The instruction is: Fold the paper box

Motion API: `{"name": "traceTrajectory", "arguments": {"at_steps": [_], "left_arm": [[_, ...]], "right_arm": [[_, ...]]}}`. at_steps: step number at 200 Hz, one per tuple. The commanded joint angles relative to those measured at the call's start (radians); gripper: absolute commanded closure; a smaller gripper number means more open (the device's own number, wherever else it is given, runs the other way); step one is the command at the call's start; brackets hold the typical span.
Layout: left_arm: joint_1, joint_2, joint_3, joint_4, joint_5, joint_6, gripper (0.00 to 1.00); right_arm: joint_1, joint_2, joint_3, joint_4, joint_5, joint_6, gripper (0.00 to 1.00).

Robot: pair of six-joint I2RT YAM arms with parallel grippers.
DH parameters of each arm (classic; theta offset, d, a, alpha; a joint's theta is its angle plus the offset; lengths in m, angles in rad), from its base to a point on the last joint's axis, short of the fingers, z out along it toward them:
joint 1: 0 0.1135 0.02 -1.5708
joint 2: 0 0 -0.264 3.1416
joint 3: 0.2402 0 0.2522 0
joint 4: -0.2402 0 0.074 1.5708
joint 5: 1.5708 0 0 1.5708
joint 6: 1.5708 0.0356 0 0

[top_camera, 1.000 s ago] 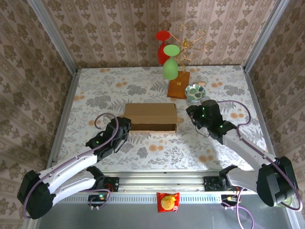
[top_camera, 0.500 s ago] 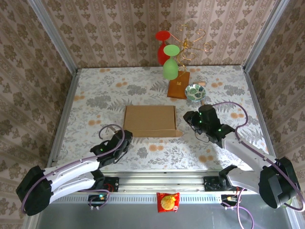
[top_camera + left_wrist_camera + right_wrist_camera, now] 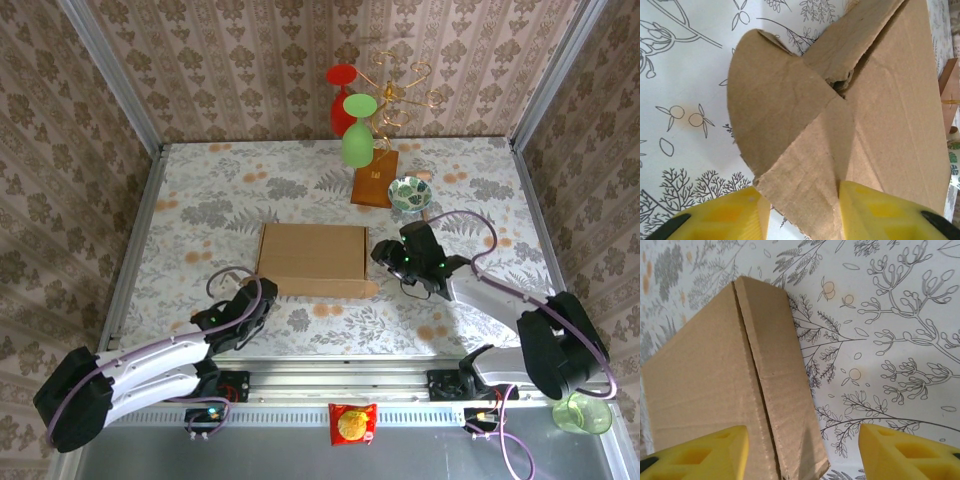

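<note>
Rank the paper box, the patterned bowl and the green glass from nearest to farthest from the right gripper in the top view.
1. paper box, just left of the right gripper.
2. patterned bowl, beyond it toward the back.
3. green glass, far back.

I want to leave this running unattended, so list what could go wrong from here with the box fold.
1. The rounded flap of the paper box stands loose and untucked in front of the open left tool; the lid could spring open.
2. The open right tool straddles the box's end corner; a push may slide the box rather than crease it.
3. The bowl sits close beyond the right arm; a wide retreat could knock it.
</note>
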Motion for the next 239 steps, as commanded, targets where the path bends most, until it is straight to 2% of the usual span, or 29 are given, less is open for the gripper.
{"name": "traceTrajectory", "arguments": {"at_steps": [1,37,75,96,115,140,161,182,203,239], "left_arm": [[0.011,-0.05,0.041,-0.087,0.043,0.166,0.52],[0.012,-0.19,0.12,-0.285,0.079,0.353,0.44],[0.02,-0.299,0.236,-0.516,0.063,0.5,0.45],[0.095,-0.312,0.306,-0.576,0.106,0.611,0.46],[0.242,-0.264,0.362,-0.577,0.235,0.731,0.47],[0.477,-0.14,0.424,-0.508,0.429,0.928,0.49],[0.591,0.0,0.439,-0.378,0.533,1.09,0.45],[0.654,0.184,0.458,-0.283,0.621,1.159,0.4],[0.667,0.32,0.439,-0.114,0.741,1.138,0.39],[0.666,0.426,0.381,0.09,0.768,1.115,0.38]], "right_arm": [[0.007,0.024,0.045,0.045,-0.054,-0.071,0.34],[-0.006,0.051,0.078,0.04,-0.108,-0.134,0.26],[-0.034,0.06,0.075,0.047,-0.147,-0.146,0.23],[-0.047,0.06,0.075,0.043,-0.16,-0.155,0.23],[-0.063,0.06,0.078,0.047,-0.183,-0.161,0.23],[-0.08,0.106,0.089,0.047,-0.205,-0.172,0.23],[-0.088,0.133,0.097,0.051,-0.225,-0.182,0.22],[-0.116,0.164,0.099,0.082,-0.278,-0.185,0.21],[-0.135,0.196,0.113,0.093,-0.319,-0.202,0.21],[-0.144,0.268,0.152,0.091,-0.382,-0.239,0.2]]}}
